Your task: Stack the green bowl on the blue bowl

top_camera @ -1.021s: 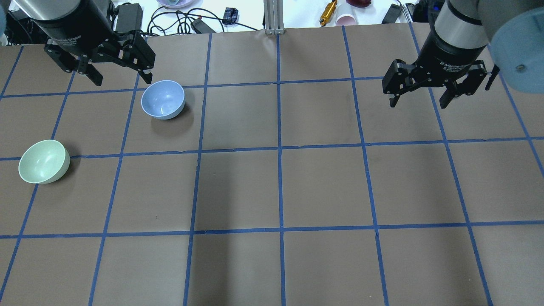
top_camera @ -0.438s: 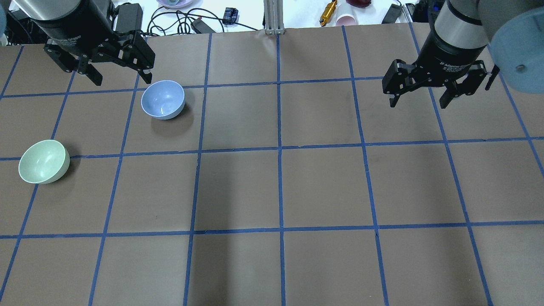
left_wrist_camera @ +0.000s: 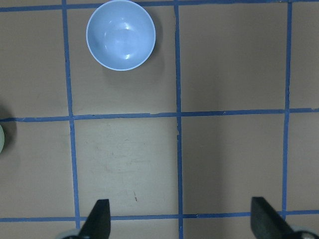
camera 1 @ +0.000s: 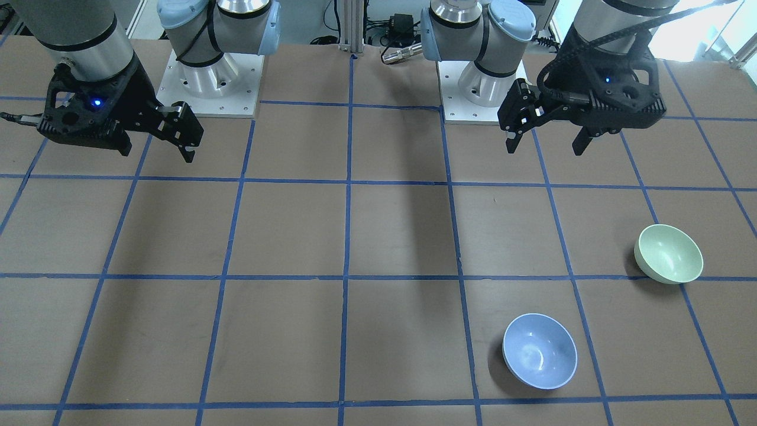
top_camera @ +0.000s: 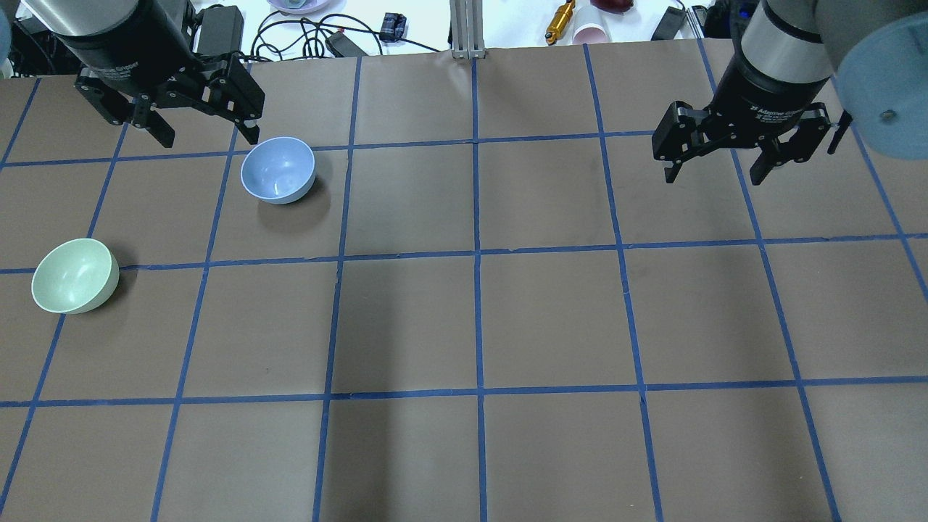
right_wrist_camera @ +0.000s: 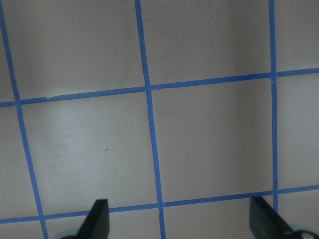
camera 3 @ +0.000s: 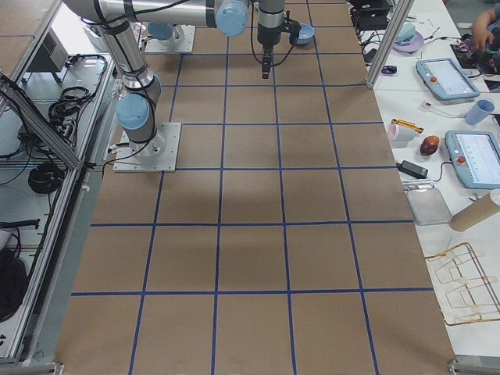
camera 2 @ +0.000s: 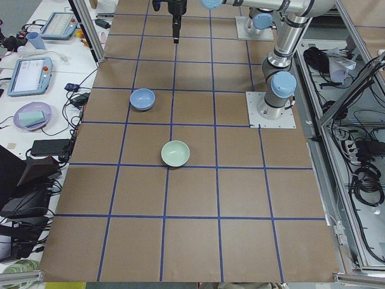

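Observation:
The pale green bowl (top_camera: pixel 75 275) stands upright on the brown table at the left edge; it also shows in the front view (camera 1: pixel 668 253). The light blue bowl (top_camera: pixel 278 170) stands upright about one grid square away, farther back and to the right (camera 1: pixel 539 350). My left gripper (top_camera: pixel 209 138) is open and empty, hovering high beside the blue bowl. In the left wrist view the blue bowl (left_wrist_camera: pixel 120 35) lies ahead of the open fingers (left_wrist_camera: pixel 97 221), and a sliver of green bowl (left_wrist_camera: pixel 1 139) shows at the left edge. My right gripper (top_camera: pixel 714 177) is open and empty, far to the right.
The table (top_camera: pixel 478 326) is covered with brown paper marked by a blue tape grid. Cables, a yellow tool (top_camera: pixel 560 20) and a cup (top_camera: pixel 591 32) lie beyond the far edge. The two arm bases (camera 1: pixel 207 77) stand at the robot's side of the table.
My left gripper has not moved. The bowls and the right arm have not moved.

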You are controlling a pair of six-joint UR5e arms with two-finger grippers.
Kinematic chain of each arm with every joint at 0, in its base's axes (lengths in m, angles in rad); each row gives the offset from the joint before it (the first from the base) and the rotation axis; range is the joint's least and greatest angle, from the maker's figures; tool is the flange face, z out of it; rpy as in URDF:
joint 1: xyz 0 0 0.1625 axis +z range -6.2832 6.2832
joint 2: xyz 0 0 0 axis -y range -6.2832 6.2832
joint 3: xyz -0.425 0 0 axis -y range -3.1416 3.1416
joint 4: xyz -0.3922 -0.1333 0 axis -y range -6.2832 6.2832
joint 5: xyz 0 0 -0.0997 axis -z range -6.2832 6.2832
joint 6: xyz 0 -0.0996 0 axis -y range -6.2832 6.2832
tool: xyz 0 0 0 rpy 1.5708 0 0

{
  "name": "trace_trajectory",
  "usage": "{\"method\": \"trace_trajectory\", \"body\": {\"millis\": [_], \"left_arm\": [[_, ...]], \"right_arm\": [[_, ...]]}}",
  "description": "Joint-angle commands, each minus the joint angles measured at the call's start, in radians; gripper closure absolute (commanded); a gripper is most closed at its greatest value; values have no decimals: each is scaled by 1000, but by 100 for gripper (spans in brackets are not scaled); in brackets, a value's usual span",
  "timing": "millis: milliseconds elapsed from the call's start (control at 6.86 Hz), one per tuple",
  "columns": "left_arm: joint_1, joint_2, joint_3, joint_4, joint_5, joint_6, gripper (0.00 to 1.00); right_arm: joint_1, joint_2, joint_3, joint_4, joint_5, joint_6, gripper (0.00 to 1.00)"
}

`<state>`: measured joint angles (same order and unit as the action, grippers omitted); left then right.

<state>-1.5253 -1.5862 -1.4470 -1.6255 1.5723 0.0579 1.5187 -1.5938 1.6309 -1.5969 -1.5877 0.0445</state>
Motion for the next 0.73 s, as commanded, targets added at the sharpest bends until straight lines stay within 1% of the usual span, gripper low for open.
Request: {"method": "trace_trajectory", "body": {"millis": [0,146,292,583], "left_arm": [[7,-1,-1,1,2,0,0],[19,-3,-4,-8,2,0,0],[71,-15,-7,-8,-1,17,0],[219,-26,-42,-5,-15,149,0]], "right_arm": [[0,0,0,0,0,0,0],[0,0,0,0,0,0,0],[0,0,0,0,0,0,0],[0,0,0,0,0,0,0]]}}
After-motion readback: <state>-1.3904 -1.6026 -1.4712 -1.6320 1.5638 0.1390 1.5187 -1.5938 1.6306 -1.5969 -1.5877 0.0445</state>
